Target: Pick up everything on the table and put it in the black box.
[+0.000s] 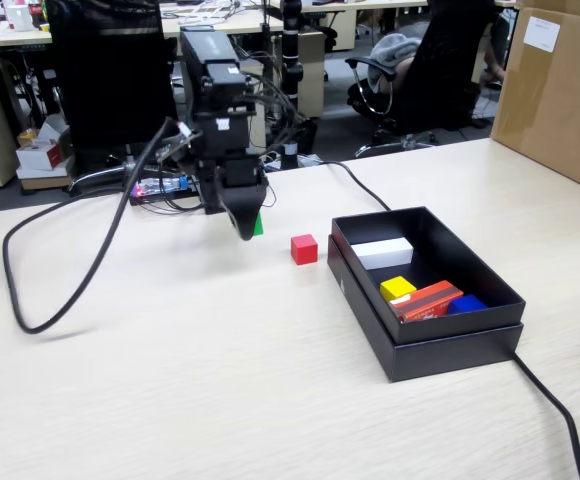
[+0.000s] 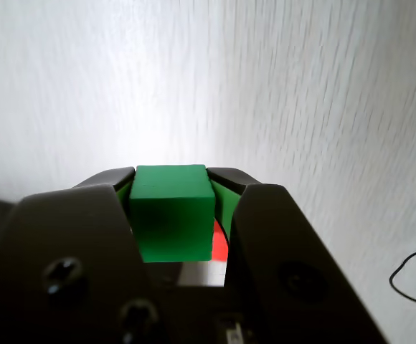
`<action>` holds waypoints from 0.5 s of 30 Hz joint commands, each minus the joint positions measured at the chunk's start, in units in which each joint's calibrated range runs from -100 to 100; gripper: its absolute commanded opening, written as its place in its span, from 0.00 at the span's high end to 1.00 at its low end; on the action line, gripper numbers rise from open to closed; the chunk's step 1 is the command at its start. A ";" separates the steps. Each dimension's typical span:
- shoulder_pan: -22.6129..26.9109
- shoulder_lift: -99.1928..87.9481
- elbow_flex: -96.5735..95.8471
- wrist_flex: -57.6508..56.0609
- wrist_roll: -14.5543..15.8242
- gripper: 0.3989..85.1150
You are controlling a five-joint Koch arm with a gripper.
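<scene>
- Here the green cube (image 2: 172, 211) sits pinched between the two dark jaws of the gripper (image 2: 171, 179), which press on its left and right faces in the wrist view.
- In the fixed view only a sliver of that green cube (image 1: 258, 226) shows, just right of the gripper (image 1: 245, 228), close above the table (image 1: 170, 380).
- The red cube (image 1: 304, 249) rests on the table to the right of the gripper, apart from it and just left of the black box (image 1: 450, 350).
- The yellow cube (image 1: 397, 288) lies inside the box, beside a white block (image 1: 382, 253) farther back, an orange-red packet (image 1: 427, 301) and something blue (image 1: 467, 303) near the right wall.
- A black cable (image 1: 60, 290) loops across the table at left, and a brown cardboard box (image 1: 560, 100) stands far right.
</scene>
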 commanded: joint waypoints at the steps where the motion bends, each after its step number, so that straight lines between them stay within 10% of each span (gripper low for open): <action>1: 3.57 -5.83 8.34 -1.52 1.71 0.94; 15: 12.65 16.32 34.81 -1.52 5.18 0.94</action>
